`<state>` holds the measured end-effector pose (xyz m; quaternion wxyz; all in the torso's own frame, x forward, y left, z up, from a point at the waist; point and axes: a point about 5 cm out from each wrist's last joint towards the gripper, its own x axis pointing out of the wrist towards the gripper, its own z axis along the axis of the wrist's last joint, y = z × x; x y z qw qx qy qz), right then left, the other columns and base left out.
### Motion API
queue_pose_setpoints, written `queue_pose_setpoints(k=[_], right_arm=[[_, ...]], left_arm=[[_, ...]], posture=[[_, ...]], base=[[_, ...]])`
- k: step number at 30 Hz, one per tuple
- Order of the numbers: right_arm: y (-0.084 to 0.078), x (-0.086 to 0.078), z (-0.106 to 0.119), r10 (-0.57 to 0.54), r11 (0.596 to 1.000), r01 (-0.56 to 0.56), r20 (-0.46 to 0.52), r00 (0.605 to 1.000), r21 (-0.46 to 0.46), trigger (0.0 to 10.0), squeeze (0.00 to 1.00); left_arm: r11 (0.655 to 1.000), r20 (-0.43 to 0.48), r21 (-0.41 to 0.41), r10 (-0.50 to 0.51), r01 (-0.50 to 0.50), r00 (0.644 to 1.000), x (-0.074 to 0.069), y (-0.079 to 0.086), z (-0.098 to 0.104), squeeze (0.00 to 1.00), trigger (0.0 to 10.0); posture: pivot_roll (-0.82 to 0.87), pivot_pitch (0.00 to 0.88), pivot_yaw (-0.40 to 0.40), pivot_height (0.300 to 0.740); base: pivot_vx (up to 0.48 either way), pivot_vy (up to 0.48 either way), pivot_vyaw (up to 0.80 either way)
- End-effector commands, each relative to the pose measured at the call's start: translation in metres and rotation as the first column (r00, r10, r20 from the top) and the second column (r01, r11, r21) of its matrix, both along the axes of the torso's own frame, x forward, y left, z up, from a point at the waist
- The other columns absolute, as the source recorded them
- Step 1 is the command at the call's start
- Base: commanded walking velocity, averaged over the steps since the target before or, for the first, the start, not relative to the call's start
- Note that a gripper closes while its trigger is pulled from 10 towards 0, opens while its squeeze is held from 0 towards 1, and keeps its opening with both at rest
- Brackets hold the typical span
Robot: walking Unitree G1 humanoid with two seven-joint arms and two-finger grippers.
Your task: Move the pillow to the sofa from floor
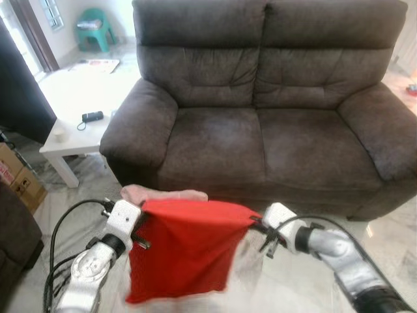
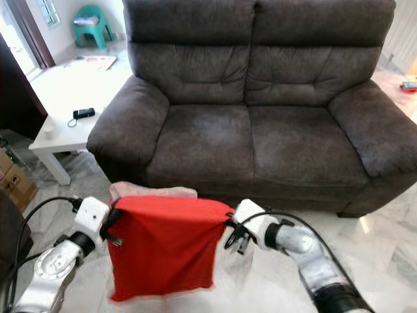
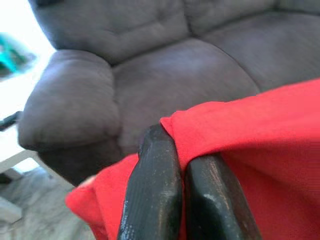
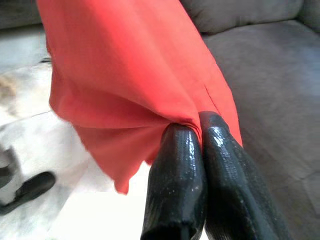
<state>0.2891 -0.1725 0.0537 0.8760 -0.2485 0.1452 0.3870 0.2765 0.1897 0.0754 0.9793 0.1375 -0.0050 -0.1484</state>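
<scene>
1. Grippers: our left gripper (image 1: 138,225) and right gripper (image 1: 255,225) each have both fingers pinched tight on a top corner of the pillow (image 1: 182,251).
2. Pillow: we see the red cloth hanging slack between the two grippers, off the floor (image 1: 391,235), in front of the sofa (image 1: 260,130). A pale pink edge shows at its upper left.
3. Sofa: we face its dark grey seat, which is bare.
4. Table (image 1: 71,98): it stands white beside the sofa's left armrest and carries a small black device (image 1: 92,117).
</scene>
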Motion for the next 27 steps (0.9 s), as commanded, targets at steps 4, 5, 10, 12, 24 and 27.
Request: queue_pose_setpoints(k=[4,5,10,12,24,27], right_arm=[[-0.013,0.014,0.018,-0.289,0.952,0.266,0.161,0.944,0.151,10.0,0.00],[-0.009,0.014,0.024,-0.431,0.878,0.368,0.172,0.886,0.306,10.0,0.00],[0.001,0.014,0.034,-0.591,0.739,0.453,0.158,0.791,0.498,10.0,0.00],[0.005,0.014,0.037,-0.614,0.707,0.454,0.152,0.775,0.542,10.0,0.00],[0.022,0.000,0.036,-0.600,0.686,0.418,0.139,0.788,0.595,10.0,0.00],[0.026,-0.001,0.035,-0.603,0.679,0.419,0.131,0.787,0.603,10.0,0.00]], left_arm=[[0.985,0.122,-0.081,0.161,-0.152,0.979,0.010,0.004,0.026,0.00,10.0],[0.975,0.134,-0.114,0.206,-0.191,0.969,0.011,-0.001,0.029,0.00,10.0],[0.962,0.164,-0.168,0.242,-0.215,0.956,0.016,-0.021,0.035,0.00,10.0],[0.964,0.179,-0.170,0.234,-0.204,0.956,0.017,-0.029,0.038,0.00,10.0],[0.953,0.243,-0.167,0.287,-0.251,0.927,0.021,-0.021,0.057,0.00,10.0],[0.952,0.238,-0.174,0.291,-0.254,0.927,0.022,-0.022,0.057,0.00,10.0]], posture=[[0.04,0.036,-0.013,0.740],[0.04,0.042,-0.011,0.740],[0.04,0.042,-0.009,0.740],[0.04,0.038,-0.008,0.740],[0.05,0.000,-0.005,0.740],[0.04,0.000,0.002,0.740]], base=[[0.000,0.000,0.00],[0.000,0.000,0.00],[0.000,0.000,0.00],[0.000,0.000,0.00],[0.000,0.000,0.00],[0.000,0.000,0.00]])
